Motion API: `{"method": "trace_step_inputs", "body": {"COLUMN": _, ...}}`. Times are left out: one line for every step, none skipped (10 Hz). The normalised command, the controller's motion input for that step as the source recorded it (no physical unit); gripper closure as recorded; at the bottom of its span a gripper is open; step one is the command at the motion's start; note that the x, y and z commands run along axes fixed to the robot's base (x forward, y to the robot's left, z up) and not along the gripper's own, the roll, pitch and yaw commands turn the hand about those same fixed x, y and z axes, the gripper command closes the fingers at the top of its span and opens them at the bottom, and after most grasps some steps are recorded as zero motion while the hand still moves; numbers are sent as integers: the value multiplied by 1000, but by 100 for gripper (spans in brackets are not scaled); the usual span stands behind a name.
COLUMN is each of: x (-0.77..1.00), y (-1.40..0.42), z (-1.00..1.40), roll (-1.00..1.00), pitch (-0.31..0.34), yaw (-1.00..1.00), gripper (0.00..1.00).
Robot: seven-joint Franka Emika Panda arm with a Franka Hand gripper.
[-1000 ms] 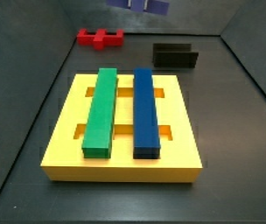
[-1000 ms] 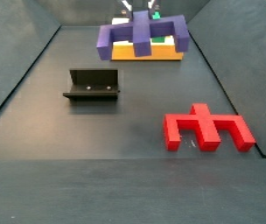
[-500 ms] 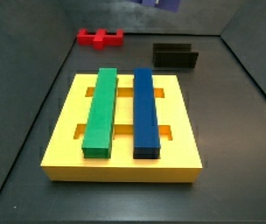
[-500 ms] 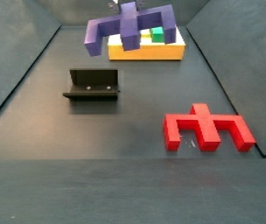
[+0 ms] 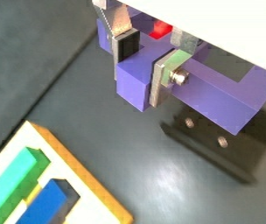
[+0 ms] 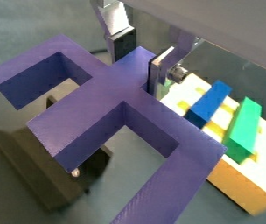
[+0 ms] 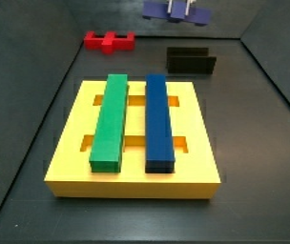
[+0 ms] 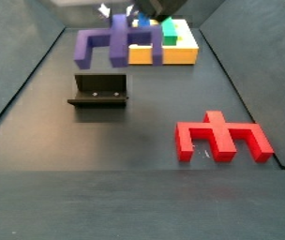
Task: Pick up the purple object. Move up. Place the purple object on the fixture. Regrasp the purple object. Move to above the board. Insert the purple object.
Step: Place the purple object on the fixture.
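Gripper [image 7: 178, 8]: you see it cropped by the frame's top edge; purple object [image 7: 177, 11] hides its fingertips.

A side view looks from the near end of the board [image 7: 134, 133] towards the fixture [image 7: 191, 61]. The opposite side view faces back, with the fixture [image 8: 100, 90] near and the board [image 8: 165, 49] far. Both wrist views look down closely past the gripper [image 5: 149, 58] [image 6: 140, 54], sharing the purple object [image 5: 188, 87] [image 6: 112, 105].
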Motion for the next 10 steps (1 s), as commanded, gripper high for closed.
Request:
{"method": "trace_step_inputs", "body": {"x": 923, "y": 0, "z": -414, "roll": -634, "pitch": -197, "yaw": -46, "gripper": 100}}
{"method": "trace_step_inputs", "body": {"x": 966, "y": 0, "z": -349, "roll": -546, "pitch": -197, "yaw": 0, "gripper": 100}}
{"method": "trace_step_inputs", "body": {"x": 1000, "y": 0, "z": -306, "roll": -477, "pitch": -180, "yaw": 0, "gripper": 100}}
{"method": "trace_step_inputs", "body": {"x": 1000, "y": 0, "z": -294, "roll": -360, "pitch": 0, "yaw": -26, "gripper": 100}}
{"method": "trace_step_inputs", "body": {"x": 757, "y": 0, "z": -354, "roll": -226, "pitch": -60, "yaw": -31, "gripper": 100}}
{"method": "trace_step_inputs", "body": {"x": 414, "y": 0, "z": -443, "roll": -146, "pitch": -200, "yaw": 0, "gripper": 100}}
{"method": "trace_step_inputs", "body": {"x": 231, "y": 0, "z": -437, "roll": -126, "pitch": -220, "yaw": 29, "gripper": 100}}
{"method": "trace_step_inputs", "body": {"x": 74, "y": 0, "z": -391, "roll": -277, "pitch": -237, "yaw": 103, "gripper": 100}}
{"method": "trace_step_inputs", "body": {"x": 60, "y": 0, "z": -337, "roll": -251, "pitch": -206, "yaw": 83, "gripper": 100}}
{"method": "trace_step_inputs", "body": {"x": 91, "y": 0, "z": -317, "roll": -191, "pitch": -166, "yaw": 106, "gripper": 100}}
